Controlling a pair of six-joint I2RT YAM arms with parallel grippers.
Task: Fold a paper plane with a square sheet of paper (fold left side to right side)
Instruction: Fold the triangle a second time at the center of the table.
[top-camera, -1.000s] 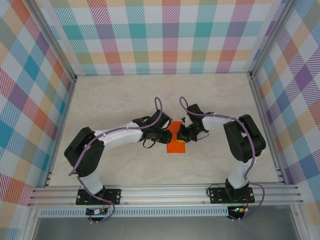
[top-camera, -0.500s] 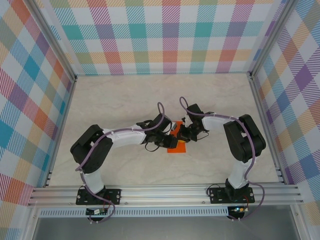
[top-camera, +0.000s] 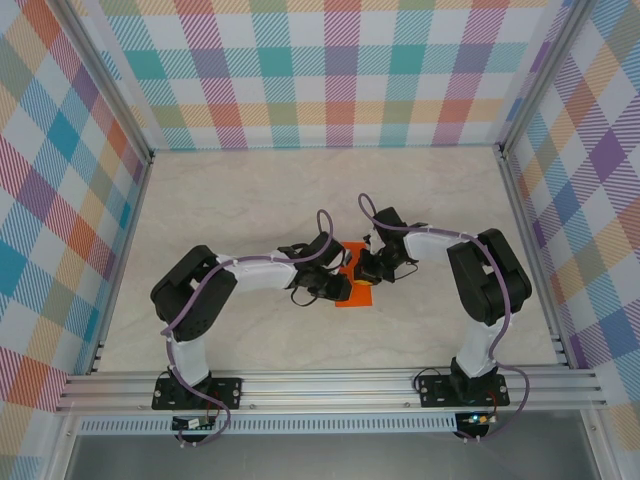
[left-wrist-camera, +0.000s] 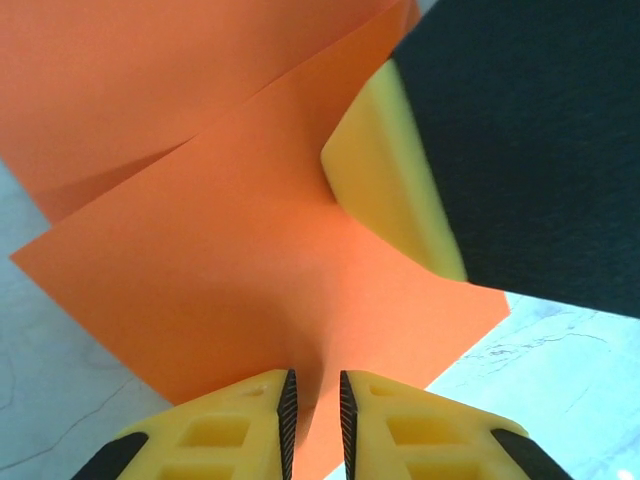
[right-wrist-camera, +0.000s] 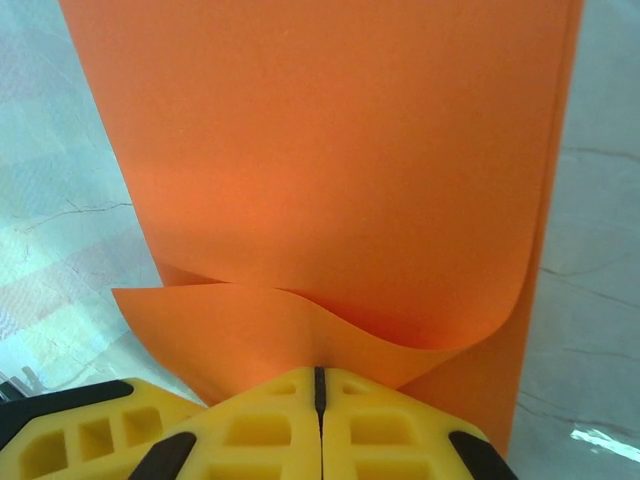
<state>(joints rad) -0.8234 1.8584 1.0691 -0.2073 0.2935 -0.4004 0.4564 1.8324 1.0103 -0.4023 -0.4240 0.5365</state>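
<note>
Right gripper (right-wrist-camera: 320, 388): jaws closed flat on the curled near edge of the square sheet of paper (right-wrist-camera: 340, 170). Left gripper (left-wrist-camera: 318, 402): jaws narrowly apart, sheet edge between them; a firm grip cannot be confirmed. The sheet lies part-folded, mid-table (top-camera: 250, 200), between both grippers.

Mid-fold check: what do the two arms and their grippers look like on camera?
Both arms have white links, black joints and a looping purple cable: left arm, right arm. The left gripper and right gripper have yellow fingers with moulded cut-outs and black edging.
</note>
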